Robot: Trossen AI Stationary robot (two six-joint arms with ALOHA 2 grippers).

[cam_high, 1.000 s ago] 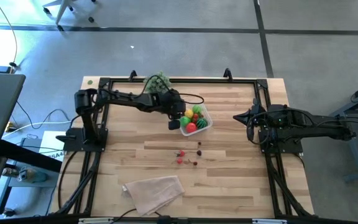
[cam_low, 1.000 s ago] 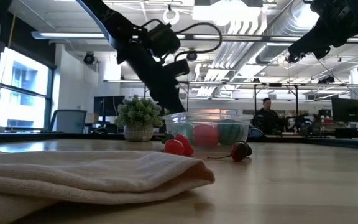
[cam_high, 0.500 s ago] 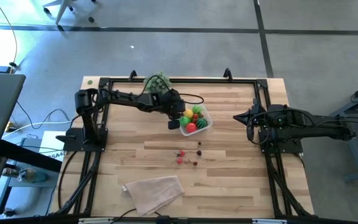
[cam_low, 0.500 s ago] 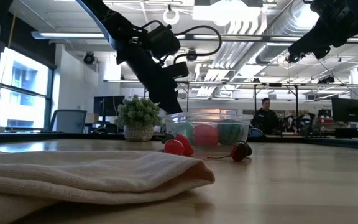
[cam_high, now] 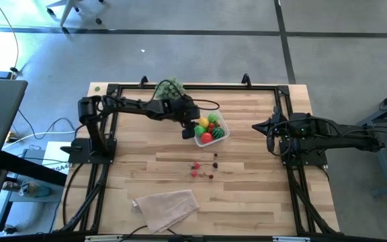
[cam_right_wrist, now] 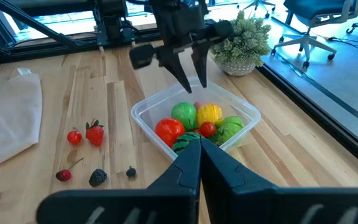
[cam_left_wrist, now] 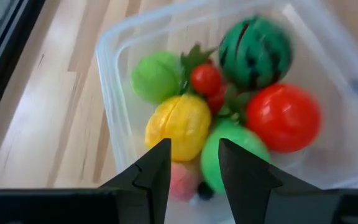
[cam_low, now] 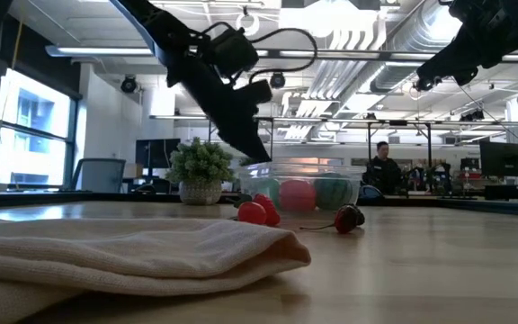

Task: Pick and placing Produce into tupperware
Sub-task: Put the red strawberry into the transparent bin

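The tupperware [cam_high: 211, 130] sits toward the far middle of the table [cam_high: 247, 195], just in front of the bushy plant ball [cam_high: 170, 88]. It already holds a good share of the produce: a striped watermelon [cam_left_wrist: 255, 51], a red tomato [cam_left_wrist: 283, 117], a yellow piece [cam_left_wrist: 178, 126], 2 green pieces, a small red one with leaves and something pink at the bottom. I count about 5 small pieces left loose on the wood nearer the front, among them a strawberry [cam_right_wrist: 94, 133], a small red cherry-like piece [cam_right_wrist: 74, 137] and some dark berries [cam_right_wrist: 97, 178], so by my reading the task is more than half done, with the tiny items still to go.

The left gripper [cam_high: 192, 125] hovers just above the box's rim on the plant side, its jaws a little apart and empty, with the fruit showing between them. The right gripper [cam_high: 257, 126] waits at the table's right side, well apart from the box, jaws together with nothing in them.

A beige cloth [cam_high: 166, 207] lies near the front edge, clear of the loose pieces. The wood between box and berries is bare, giving the left arm open room to swing forward; the plant close behind the box is the only crowding. The dark frame [cam_high: 197, 86] runs along the table's edges.
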